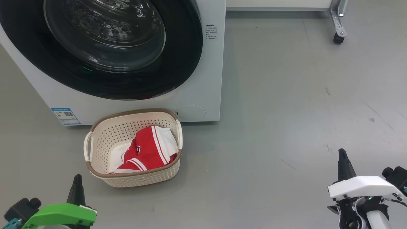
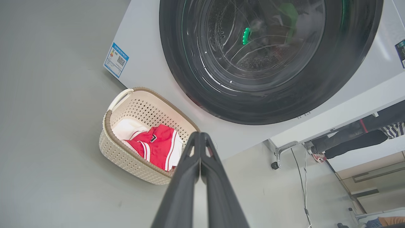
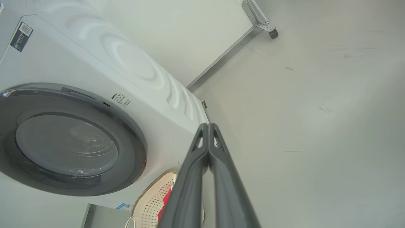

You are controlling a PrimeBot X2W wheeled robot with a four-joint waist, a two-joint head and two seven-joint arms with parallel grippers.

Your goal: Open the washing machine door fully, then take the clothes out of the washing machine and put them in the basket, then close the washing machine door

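Observation:
The washing machine [image 1: 203, 79] stands white at the upper left, and its round black-rimmed door [image 1: 105, 41] lies flat against its front, shut. On the floor in front sits the cream basket [image 1: 95, 140] with red and white clothes [image 1: 148, 149] lying inside. My left gripper [image 1: 77, 178] is shut and empty at the lower left, a little in front of the basket. Far to the right, my right gripper [image 1: 342, 153] is also shut and empty above bare floor. The left wrist view shows the door [image 2: 272, 57], basket [image 2: 126, 155] and clothes [image 2: 158, 147] beyond my closed fingers [image 2: 200, 136].
A grey floor [image 1: 286, 111] spreads to the right of the machine. A metal frame leg on a caster [image 1: 338, 31] stands at the far upper right. A person's legs [image 2: 348, 139] appear at the right edge of the left wrist view, beside cables.

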